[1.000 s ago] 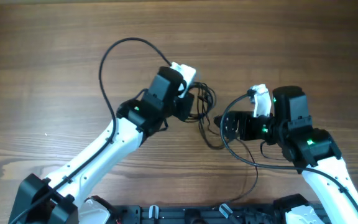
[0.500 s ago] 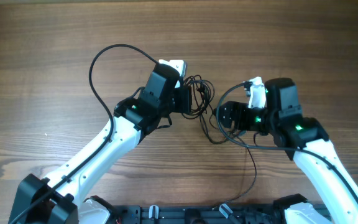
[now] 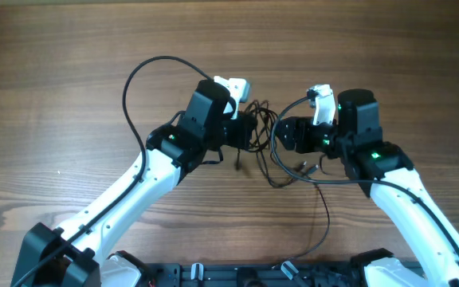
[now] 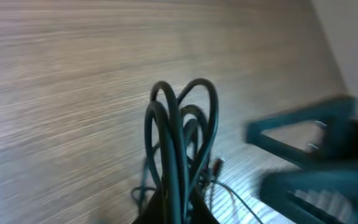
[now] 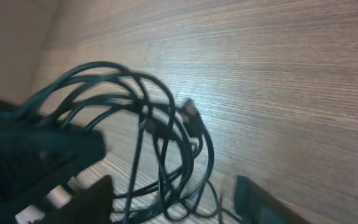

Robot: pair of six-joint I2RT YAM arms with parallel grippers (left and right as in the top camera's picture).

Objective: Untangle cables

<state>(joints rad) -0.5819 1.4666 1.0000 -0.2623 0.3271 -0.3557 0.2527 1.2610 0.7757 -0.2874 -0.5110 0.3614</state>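
The cables (image 3: 262, 119) are a small bunch of thin black cords lifted between my two grippers near the table's middle. One strand sags to the wood, where small plug ends (image 3: 304, 167) lie. My left gripper (image 3: 250, 130) is shut on the bunch. In the left wrist view the loops (image 4: 180, 124) rise straight out of its closed jaws (image 4: 180, 214). My right gripper (image 3: 282, 135) faces it from the right, jaws apart. In the right wrist view several loops (image 5: 148, 127) and a plug (image 5: 191, 112) hang between its two fingers (image 5: 89, 199), gripper (image 5: 173, 202) not clamped.
The wooden table (image 3: 70, 48) stretches around both arms. A thick black arm cable (image 3: 132, 88) arcs left of the left wrist. A thin strand of the bunch trails down toward the base rail (image 3: 237, 275) at the front edge.
The right gripper has moved up and left onto the bunch and its jaws have narrowed around the loops. The left gripper has kept its hold, shifting only slightly.
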